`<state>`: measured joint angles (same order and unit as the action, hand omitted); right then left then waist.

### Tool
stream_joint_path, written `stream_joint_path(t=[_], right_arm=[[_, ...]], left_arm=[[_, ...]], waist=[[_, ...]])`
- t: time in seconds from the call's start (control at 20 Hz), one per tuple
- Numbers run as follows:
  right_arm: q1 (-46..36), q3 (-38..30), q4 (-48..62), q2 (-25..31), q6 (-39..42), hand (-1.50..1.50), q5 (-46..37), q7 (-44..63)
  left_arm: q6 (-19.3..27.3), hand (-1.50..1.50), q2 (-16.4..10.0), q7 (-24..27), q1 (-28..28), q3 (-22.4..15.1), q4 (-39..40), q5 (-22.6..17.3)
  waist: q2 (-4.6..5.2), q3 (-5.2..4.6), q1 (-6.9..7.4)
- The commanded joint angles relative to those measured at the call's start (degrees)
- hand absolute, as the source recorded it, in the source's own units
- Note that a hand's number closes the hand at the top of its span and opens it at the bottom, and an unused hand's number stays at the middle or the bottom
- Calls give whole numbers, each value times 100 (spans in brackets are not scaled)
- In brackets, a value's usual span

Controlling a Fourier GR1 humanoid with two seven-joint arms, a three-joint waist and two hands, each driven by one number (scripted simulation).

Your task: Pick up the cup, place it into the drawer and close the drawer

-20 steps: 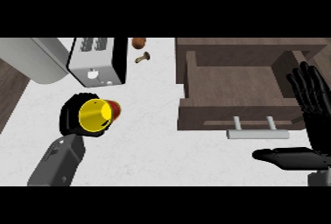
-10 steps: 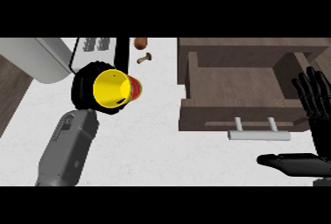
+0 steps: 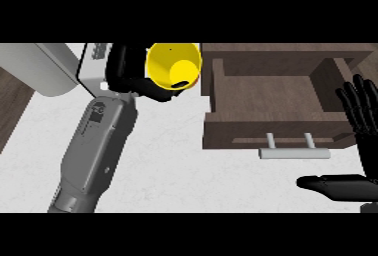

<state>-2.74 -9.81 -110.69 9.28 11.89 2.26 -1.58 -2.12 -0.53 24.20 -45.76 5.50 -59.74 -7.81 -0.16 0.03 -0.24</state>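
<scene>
Yellow cup (image 3: 171, 62) with red on its outside, glossy, tapering from a wide round rim to a smaller base. It is tipped so the open mouth faces up toward the view. The inside wall and a paler round floor show, with one tiny dark speck near the upper rim.

Left hand (image 3: 127, 70), black, grasps the cup from its left side. The fingers curl round the outer wall and under the lower edge, hiding most of the outside. The grey left forearm (image 3: 92, 150) runs up from the lower edge across the white counter (image 3: 170, 165).

The cup sits near the top of the view, just left of the drawer (image 3: 244, 135) and not inside it. The rim lies close to the drawer's left wall.

The drawer is dark brown wood, pulled open, with a pale bar handle (image 3: 294, 153) on its front.

Right hand (image 3: 362, 115) rests at the right edge beside the drawer. Its fingers are straight and upright, thumb out, holding nothing.

A white appliance (image 3: 94, 62) stands behind the left hand.
</scene>
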Motion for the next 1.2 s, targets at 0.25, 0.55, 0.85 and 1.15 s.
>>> stream_joint_path(t=[0.25,0.55,0.85,1.15], right_arm=[[-235,-21,286,-19,-34,-150,-43,-89],[-322,-210,519,160,134,-150,80,-255],[-38,-34,134,25,128,-150,51,-119],[-290,-182,509,244,290,-150,97,-265]], left_arm=[[1270,150,52,-603,-1168,-912,608,-289],[1758,150,53,-624,-2108,-1263,1786,-955],[1786,150,53,-545,-2608,-1252,2782,-1276],[1849,150,53,-86,-2378,-2235,3016,-2057]], waist=[[26,-2,-70],[52,0,-164],[59,0,-201],[71,0,-255]])
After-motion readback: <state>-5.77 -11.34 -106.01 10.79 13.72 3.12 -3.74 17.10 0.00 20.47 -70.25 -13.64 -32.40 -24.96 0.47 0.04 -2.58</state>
